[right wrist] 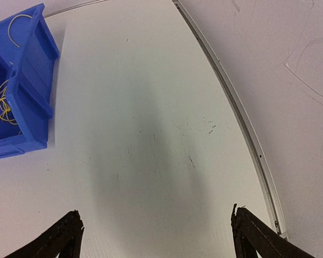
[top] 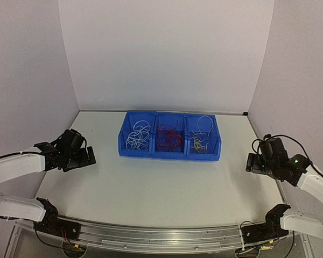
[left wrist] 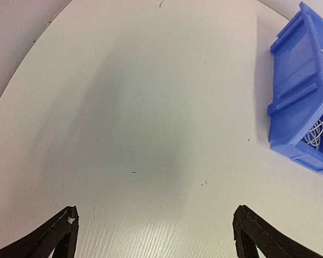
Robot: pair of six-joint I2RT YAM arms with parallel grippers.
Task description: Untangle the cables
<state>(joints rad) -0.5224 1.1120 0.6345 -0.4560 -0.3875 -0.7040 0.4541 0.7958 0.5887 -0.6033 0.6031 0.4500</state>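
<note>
Three blue bins stand side by side at the table's back middle. The left bin (top: 125, 141) holds white cables (top: 138, 136), the middle one red cables (top: 169, 138), the right one yellow/brown cables (top: 200, 141). My left gripper (top: 86, 157) is open and empty at the left, well apart from the bins. My right gripper (top: 250, 162) is open and empty at the right. The left wrist view shows its fingertips (left wrist: 69, 220) wide apart over bare table, with the left bin (left wrist: 299, 91) at the right edge. The right wrist view shows the right bin (right wrist: 35, 91) and yellow cables (right wrist: 2, 107).
The white table (top: 161, 183) ends at a metal rail (top: 161, 236) in front. White walls enclose it at the back and both sides. A curved table edge (right wrist: 242, 118) runs close on the right in the right wrist view.
</note>
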